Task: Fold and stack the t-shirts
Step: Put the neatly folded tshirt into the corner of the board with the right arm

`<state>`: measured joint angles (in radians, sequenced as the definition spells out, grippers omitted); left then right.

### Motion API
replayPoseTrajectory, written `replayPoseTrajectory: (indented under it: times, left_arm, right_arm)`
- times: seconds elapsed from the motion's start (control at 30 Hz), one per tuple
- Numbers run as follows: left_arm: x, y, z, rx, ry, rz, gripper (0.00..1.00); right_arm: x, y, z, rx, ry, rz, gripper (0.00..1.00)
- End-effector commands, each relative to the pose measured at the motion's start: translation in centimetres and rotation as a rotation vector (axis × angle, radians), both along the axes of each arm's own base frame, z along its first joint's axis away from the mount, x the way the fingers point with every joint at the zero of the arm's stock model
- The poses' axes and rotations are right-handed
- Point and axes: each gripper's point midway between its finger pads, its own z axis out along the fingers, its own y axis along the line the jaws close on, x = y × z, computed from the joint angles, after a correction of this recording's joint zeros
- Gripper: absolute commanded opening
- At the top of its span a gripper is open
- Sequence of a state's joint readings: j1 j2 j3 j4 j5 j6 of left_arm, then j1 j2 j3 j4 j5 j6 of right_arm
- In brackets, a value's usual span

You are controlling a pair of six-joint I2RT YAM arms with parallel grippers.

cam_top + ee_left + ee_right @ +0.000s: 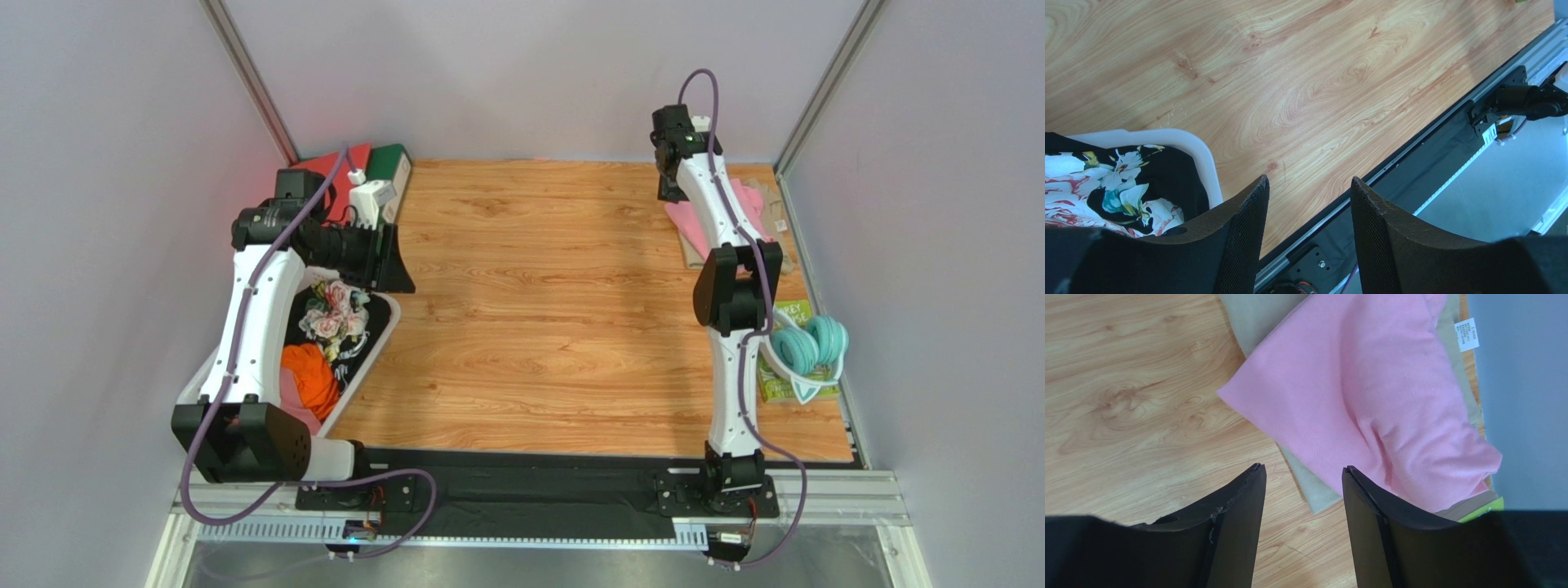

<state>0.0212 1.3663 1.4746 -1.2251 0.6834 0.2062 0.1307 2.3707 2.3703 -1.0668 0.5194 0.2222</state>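
As it lies, pink tee (1389,386) slants diagonally — atop beige tee (1310,485).

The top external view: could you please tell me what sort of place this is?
Probably a robotics lab cell: plain grey walls enclose a wood-grain table, the left arm and right arm are bolted at its edge, and a clothes bin waits alongside.
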Motion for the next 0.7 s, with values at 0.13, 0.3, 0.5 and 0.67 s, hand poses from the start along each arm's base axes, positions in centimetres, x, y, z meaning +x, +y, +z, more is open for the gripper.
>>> replayPoseTrajectory:
  times: [0.13,0.3,0.5,0.67]
  left_arm:
    - [-0.4,-0.6,0.6,-0.024,-0.037,-0.048,0.59]
    - [-0.3,-0.6,0.5,-0.029,-0.039,-0.052,0.59]
    - [-0.3,-0.7,0.8,-0.035,-0.044,-0.055,0.59]
    - [-0.4,-0.7,1.1,-0.033,-0.051,-0.056,0.59]
  right_arm:
    - [-0.3,0.2,-1.1,-0.122,0.06,0.028,0.54]
    - [-0.2,0.8,-2.0,-0.132,0.078,0.042,0.56]
    - [0.5,0.6,-3.2,-0.144,0.085,0.04,0.55]
    - [1.0,-0.6,-3.7,-0.148,0.082,0.014,0.55]
